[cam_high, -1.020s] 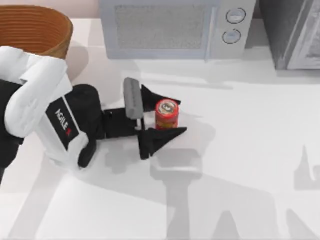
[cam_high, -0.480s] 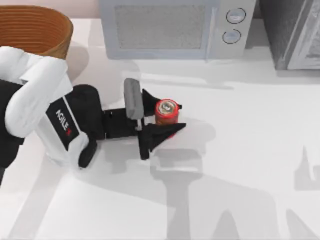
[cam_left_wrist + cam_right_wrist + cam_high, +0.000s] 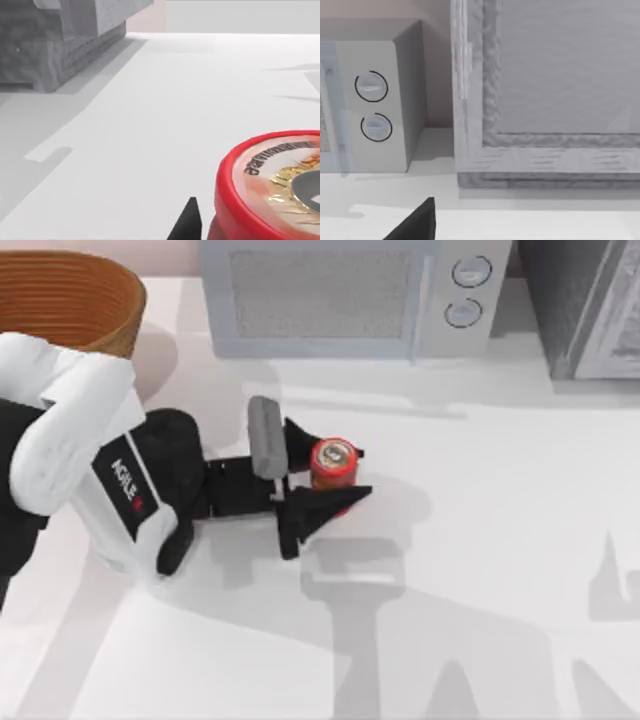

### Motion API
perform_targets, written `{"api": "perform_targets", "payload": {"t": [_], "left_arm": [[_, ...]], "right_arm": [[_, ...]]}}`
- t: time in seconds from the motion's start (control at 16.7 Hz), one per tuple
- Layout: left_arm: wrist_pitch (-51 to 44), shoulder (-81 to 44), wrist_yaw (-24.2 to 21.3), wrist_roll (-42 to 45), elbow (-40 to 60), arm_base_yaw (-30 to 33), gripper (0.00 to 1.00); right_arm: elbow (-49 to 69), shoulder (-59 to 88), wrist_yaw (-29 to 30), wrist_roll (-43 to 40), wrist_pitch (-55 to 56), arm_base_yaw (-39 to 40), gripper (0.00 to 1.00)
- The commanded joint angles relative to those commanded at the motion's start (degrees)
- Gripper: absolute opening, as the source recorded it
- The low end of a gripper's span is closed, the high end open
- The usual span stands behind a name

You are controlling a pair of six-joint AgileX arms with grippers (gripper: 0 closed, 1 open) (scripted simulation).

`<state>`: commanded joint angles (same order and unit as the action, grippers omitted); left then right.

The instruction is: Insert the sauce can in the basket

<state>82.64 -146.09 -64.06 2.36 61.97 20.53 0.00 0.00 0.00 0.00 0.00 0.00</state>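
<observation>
The sauce can (image 3: 333, 462), red with a silver top, stands upright on the white table a little left of centre. My left gripper (image 3: 350, 472) reaches in from the left and is shut on it, one black finger on each side. In the left wrist view the sauce can (image 3: 272, 192) sits very close, with a black fingertip (image 3: 187, 224) beside it. The tan woven basket (image 3: 125, 325) stands at the back left corner, behind the left arm. A black fingertip (image 3: 417, 222) of my right gripper shows low in the right wrist view, facing the back wall.
A grey microwave (image 3: 340, 295) stands along the back edge, with a grey cabinet (image 3: 590, 310) to its right. Open table lies to the right of the can and in front of it. The left arm's white body (image 3: 70, 440) lies between can and basket.
The left gripper's fingers have closed in from both sides until they meet the sauce can. The can has stayed where it was.
</observation>
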Motion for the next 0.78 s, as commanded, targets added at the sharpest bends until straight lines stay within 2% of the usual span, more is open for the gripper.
{"api": "perform_targets", "payload": {"t": [0.24,0.42,0.6,0.78], "left_arm": [[-4.9,6.0,-1.8,0.9,1.6,-1.8,0.0],[-12.6,14.1,-4.4,2.2,3.9,-6.2,0.0],[-22.1,21.8,-6.7,3.2,6.7,-13.6,0.0],[-31.9,27.4,-8.2,3.0,9.6,-23.6,0.0]], "right_arm": [[0.0,0.0,0.0,0.0,0.0,0.0,1.0],[0.0,0.0,0.0,0.0,0.0,0.0,1.0],[0.0,0.0,0.0,0.0,0.0,0.0,1.0],[0.0,0.0,0.0,0.0,0.0,0.0,1.0]]}}
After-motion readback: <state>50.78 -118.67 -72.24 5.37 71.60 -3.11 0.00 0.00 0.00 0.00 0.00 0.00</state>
